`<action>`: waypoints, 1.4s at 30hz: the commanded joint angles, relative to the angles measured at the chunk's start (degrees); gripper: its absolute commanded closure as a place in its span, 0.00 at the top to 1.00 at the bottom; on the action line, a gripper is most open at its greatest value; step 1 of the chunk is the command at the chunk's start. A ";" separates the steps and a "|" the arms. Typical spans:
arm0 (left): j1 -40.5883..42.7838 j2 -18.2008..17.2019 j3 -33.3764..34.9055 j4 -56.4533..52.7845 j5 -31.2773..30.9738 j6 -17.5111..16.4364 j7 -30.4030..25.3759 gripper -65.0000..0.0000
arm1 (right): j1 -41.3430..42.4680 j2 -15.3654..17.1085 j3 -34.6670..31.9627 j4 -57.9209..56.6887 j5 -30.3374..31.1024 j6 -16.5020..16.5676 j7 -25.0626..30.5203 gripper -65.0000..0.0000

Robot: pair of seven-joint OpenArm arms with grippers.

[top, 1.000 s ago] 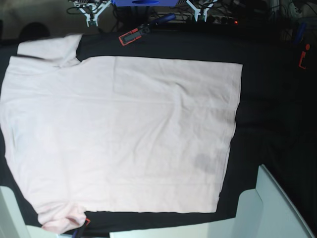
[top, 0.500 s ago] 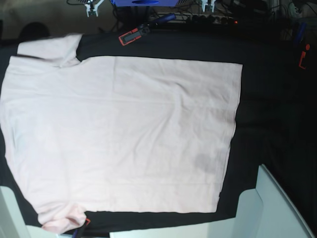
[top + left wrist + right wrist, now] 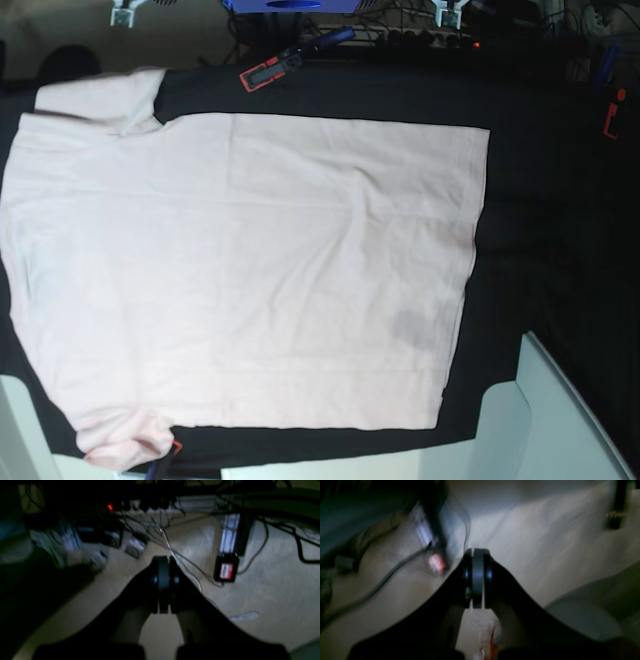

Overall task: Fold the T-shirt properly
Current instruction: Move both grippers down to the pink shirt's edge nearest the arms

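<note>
Pale pink cotton, the T-shirt lies spread flat, plain side up, over the black table cloth, filling its left and middle, 1 sleeve at the far left corner. Both arms are raised off the worktop: the left gripper and the right gripper each have their jaws pressed together, holding nothing, above a pale floor.

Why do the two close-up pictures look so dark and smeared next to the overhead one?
Base view: evenly lit and sharp, the T-shirt flat on the black cloth. Left wrist view: dim, the shut left pincer a dark silhouette over floor cables, mildly soft. Right wrist view: heavy streaky blur across the background, the shut right pincer alone fairly crisp.
</note>
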 commanded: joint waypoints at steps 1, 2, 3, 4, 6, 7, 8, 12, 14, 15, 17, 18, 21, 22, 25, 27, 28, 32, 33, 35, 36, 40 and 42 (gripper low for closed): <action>1.73 -0.58 -0.80 2.69 -0.25 0.30 -0.67 0.00 | -2.02 0.21 0.64 4.02 0.15 0.01 0.03 0.00; 2.87 -0.50 -1.95 5.15 -0.25 0.30 -0.67 0.00 | -3.43 0.21 1.08 8.06 0.15 0.01 -1.29 0.00; 3.93 -0.41 -3.53 7.70 -0.25 0.30 -0.67 0.00 | -4.49 0.21 1.70 11.85 0.15 0.01 -2.70 0.00; 4.89 -0.23 -5.20 10.16 -0.25 0.30 -0.67 0.00 | -5.36 0.21 2.57 15.89 0.15 0.01 -4.19 0.00; 6.56 -0.23 -8.19 14.73 -0.25 0.30 -0.67 0.00 | -6.33 0.21 4.60 22.66 0.15 0.01 -7.36 0.00; 7.00 -0.23 -9.33 16.40 -0.25 0.30 -0.67 0.00 | -6.51 0.12 5.30 25.30 0.15 0.01 -9.03 0.00; 7.44 -0.23 -10.65 18.16 -0.25 0.30 -0.67 0.00 | -6.51 0.12 6.27 28.11 0.15 0.01 -10.96 0.00; 7.97 -0.41 -14.61 24.40 -0.25 0.30 -0.67 0.00 | -6.24 0.21 9.34 37.69 -0.03 0.18 -18.87 0.00; 8.32 -0.41 -15.40 28.27 -0.25 0.30 -0.67 0.00 | -6.24 0.21 10.40 41.91 -0.03 0.27 -21.51 0.00; 8.50 -0.41 -15.57 30.47 -0.17 0.30 -0.67 0.00 | -6.16 0.30 10.93 44.02 -0.03 0.27 -22.92 0.00; 8.85 -0.58 -15.66 34.07 -0.17 0.30 -0.67 0.00 | -5.45 0.30 11.72 47.36 -0.03 0.27 -24.94 0.00; 8.67 -0.67 -15.66 35.66 -0.17 0.30 -0.67 0.00 | -4.93 0.30 12.77 48.15 -0.12 0.27 -25.91 0.00; 7.27 -0.67 -15.40 39.00 -0.17 0.30 -0.58 0.00 | -1.85 0.12 16.38 47.89 0.15 0.36 -27.23 0.00; 6.48 -0.67 -15.31 39.79 -0.17 0.21 -0.58 0.00 | -0.97 0.04 17.34 47.89 0.15 0.45 -27.40 0.00; 4.02 -0.67 -15.22 40.58 0.19 0.21 -0.23 0.00 | 0.79 -0.05 19.10 48.15 0.23 5.63 -27.40 0.00; 2.26 -0.67 -15.22 40.14 0.36 0.21 -0.23 0.00 | 3.16 -0.05 22.18 48.06 1.46 11.79 -27.40 0.00; 1.64 -0.67 -15.22 40.05 0.36 0.21 -0.14 0.00 | 4.31 -0.05 23.76 47.89 2.26 14.43 -27.49 0.00; 0.15 -0.67 -15.22 40.05 0.36 0.21 -0.14 0.00 | 9.14 -0.05 31.15 47.89 4.98 21.28 -35.14 0.00; -0.12 -0.67 -15.22 40.05 0.36 0.21 -0.14 0.00 | 10.55 0.12 32.99 47.89 5.33 22.78 -38.30 0.00; -0.47 -0.67 -15.22 40.05 0.36 0.21 -0.14 0.00 | 13.10 0.21 36.42 47.89 6.04 26.47 -43.84 0.04; -0.47 -0.67 -15.22 40.05 0.36 0.21 -0.14 0.00 | 13.71 0.21 37.21 47.98 6.30 28.76 -45.42 0.07; -0.56 -0.67 -15.22 40.05 0.01 0.21 -0.14 0.00 | 14.68 0.21 38.53 48.06 8.41 36.23 -48.24 0.31; -0.56 -0.67 -15.22 40.05 -0.08 0.21 -0.14 0.00 | 14.77 0.21 38.62 48.06 9.29 38.43 -49.55 0.49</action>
